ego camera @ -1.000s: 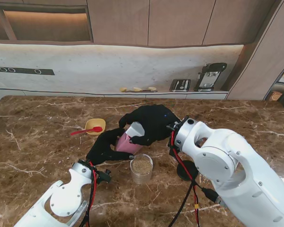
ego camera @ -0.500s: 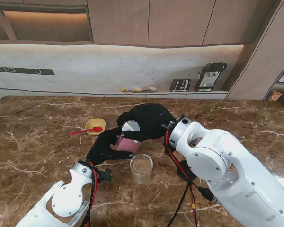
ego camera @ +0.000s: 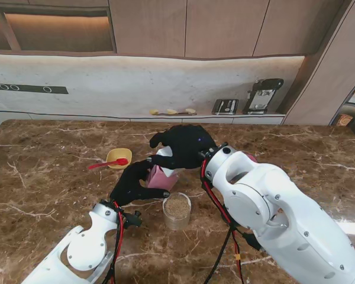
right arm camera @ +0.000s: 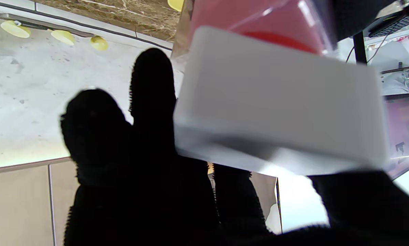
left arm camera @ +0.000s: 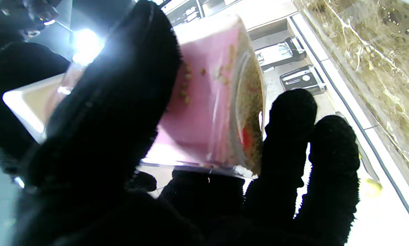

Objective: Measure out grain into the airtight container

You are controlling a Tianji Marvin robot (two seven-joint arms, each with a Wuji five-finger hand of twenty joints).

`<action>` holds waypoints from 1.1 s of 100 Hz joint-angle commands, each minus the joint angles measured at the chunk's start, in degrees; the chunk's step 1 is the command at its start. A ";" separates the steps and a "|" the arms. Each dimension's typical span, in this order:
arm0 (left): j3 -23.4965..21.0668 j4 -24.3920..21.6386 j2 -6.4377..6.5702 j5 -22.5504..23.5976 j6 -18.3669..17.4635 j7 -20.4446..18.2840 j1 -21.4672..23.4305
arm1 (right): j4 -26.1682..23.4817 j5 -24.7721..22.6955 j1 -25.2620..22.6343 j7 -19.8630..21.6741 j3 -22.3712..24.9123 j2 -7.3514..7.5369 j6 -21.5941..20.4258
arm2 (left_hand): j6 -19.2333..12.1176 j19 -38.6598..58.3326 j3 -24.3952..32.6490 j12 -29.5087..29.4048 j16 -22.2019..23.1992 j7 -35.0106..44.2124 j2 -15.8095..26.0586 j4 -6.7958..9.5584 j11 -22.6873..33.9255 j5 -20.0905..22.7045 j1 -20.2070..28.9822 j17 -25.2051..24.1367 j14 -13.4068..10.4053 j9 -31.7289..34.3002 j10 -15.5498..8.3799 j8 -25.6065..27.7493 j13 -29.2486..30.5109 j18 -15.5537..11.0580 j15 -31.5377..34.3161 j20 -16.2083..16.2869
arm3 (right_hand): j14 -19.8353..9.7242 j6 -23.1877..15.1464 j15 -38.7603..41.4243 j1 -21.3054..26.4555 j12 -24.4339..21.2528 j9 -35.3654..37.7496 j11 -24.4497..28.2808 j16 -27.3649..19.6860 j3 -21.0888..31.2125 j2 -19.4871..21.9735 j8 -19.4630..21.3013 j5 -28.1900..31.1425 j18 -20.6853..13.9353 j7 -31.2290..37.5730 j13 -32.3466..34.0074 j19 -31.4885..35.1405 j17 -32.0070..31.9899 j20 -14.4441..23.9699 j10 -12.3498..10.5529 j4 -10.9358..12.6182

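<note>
Currently listing, item by item.

Box (ego camera: pixel 162 176): pink and clear, white lid (right arm camera: pixel 279 102) on its far end. It is sitting tilted between my two hands, off the table, just beyond the jar (ego camera: pixel 177 210). The left wrist view is showing grain lying along one inner wall and a few kernels clinging to the pink side.

Left hand (ego camera: pixel 133 182): fingers (left arm camera: pixel 293 136) are curling round the box body, thumb on one face, the others reaching past its edge. I am holding it firmly enough to carry the weight.

Right hand (ego camera: pixel 183 148): I am closing thumb and fingers on the lid end from the far side; two fingers (right arm camera: pixel 153 89) are standing free beside the lid, not pressing on it.

Jar: clear, round, standing upright nearer to me than both sets of fingertips, apart from them. It is looking well filled with grain, and no lid is showing on it.

Bowl (ego camera: pixel 119 158) and red spoon (ego camera: pixel 109 163): yellow, lying well off beyond my left fingers, untouched.

Step, as I judge it: I am handling the grain box over the jar, either working the lid or finishing a pour; which one, I cannot tell.

Next move, as I judge it: keeping the left grip steady while the right hand is managing the lid, with the box mouth held over the jar opening so that no grain is spilling onto the table (ego camera: pixel 41 195).
</note>
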 commanded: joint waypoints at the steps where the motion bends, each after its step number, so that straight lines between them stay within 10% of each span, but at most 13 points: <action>1: 0.32 -0.15 -0.23 0.08 -0.26 0.02 0.19 | -0.04 -0.06 -0.18 0.63 0.25 -0.19 0.45 | -17.68 1.95 24.81 2.52 0.18 35.39 27.81 6.38 15.74 22.30 9.78 -0.89 -3.12 10.53 -9.93 5.06 0.91 -0.77 1.30 1.09 | 1.34 -1.25 0.12 -5.55 -1.29 -1.08 0.39 -1.10 -2.77 1.72 -1.05 -2.17 -4.55 -1.04 2.67 2.44 1.09 -1.98 1.14 1.70; 18: 0.32 -0.21 -0.22 0.14 -0.05 0.01 0.26 | -0.51 -4.49 -0.75 -0.34 0.85 -0.23 -1.38 | -17.58 1.98 24.80 2.50 0.20 35.37 27.83 6.35 15.74 22.25 9.78 -0.89 -3.06 10.54 -9.92 5.01 0.86 -0.76 1.29 1.14 | 1.81 -3.33 -4.82 -11.10 -1.56 -3.88 -0.56 -2.04 -10.81 5.39 -1.28 -5.24 -3.97 -3.14 -0.51 -1.61 -1.55 -3.85 -0.22 3.44; 38: 0.32 -0.28 -0.19 0.18 0.10 -0.04 0.30 | -1.75 -7.56 -1.70 -0.50 3.07 -0.15 -3.77 | -17.56 2.01 24.81 2.48 0.24 35.37 27.83 6.35 15.73 22.23 9.79 -0.88 -3.00 10.49 -9.96 4.98 0.83 -0.73 1.33 1.20 | 0.54 -7.64 -21.08 -11.70 0.69 -14.34 -5.36 -5.14 -16.48 8.15 2.83 -11.45 -1.42 -8.65 -22.32 -21.74 -25.04 0.56 -5.47 4.34; 52: 0.16 -0.41 -0.15 0.20 0.18 -0.15 0.40 | -2.93 -4.83 -2.92 0.59 7.17 0.21 -7.98 | -17.60 2.00 24.81 2.45 0.25 35.33 27.85 6.37 15.74 22.22 9.77 -0.88 -3.10 10.50 -10.03 4.94 0.87 -0.73 1.36 1.21 | -2.06 -7.34 -26.02 -7.32 2.63 -18.29 -7.61 -7.86 -12.45 -0.86 6.11 -13.21 -1.11 -11.52 -34.74 -34.40 -37.80 6.62 -8.06 4.02; 77: -0.01 -0.58 -0.06 0.22 0.30 -0.38 0.61 | -5.03 11.28 -3.91 11.68 14.08 2.19 -11.27 | -17.63 2.01 24.82 2.45 0.22 35.37 27.84 6.35 15.77 22.22 9.77 -0.78 -3.13 10.53 -9.99 4.93 0.97 -0.69 1.38 1.23 | 0.39 -3.16 -27.21 4.03 2.84 -21.98 -8.75 -9.14 -9.18 -21.92 7.71 -15.24 -0.50 -11.61 -36.34 -38.63 -35.65 4.72 -6.64 2.30; 110: 0.18 -0.85 0.09 0.14 0.59 -1.05 0.36 | -1.60 11.79 -2.94 12.78 13.28 2.70 -15.41 | -17.59 2.03 24.80 2.41 0.19 35.40 27.82 6.35 15.76 22.20 9.72 -0.66 -3.15 10.55 -9.98 4.91 0.97 -0.79 1.37 1.23 | -1.89 -1.12 -23.52 22.07 9.31 -19.28 -2.47 -6.96 -14.44 -24.56 12.46 -15.13 -2.03 -8.22 -30.51 -34.07 -29.09 2.15 -7.47 -0.26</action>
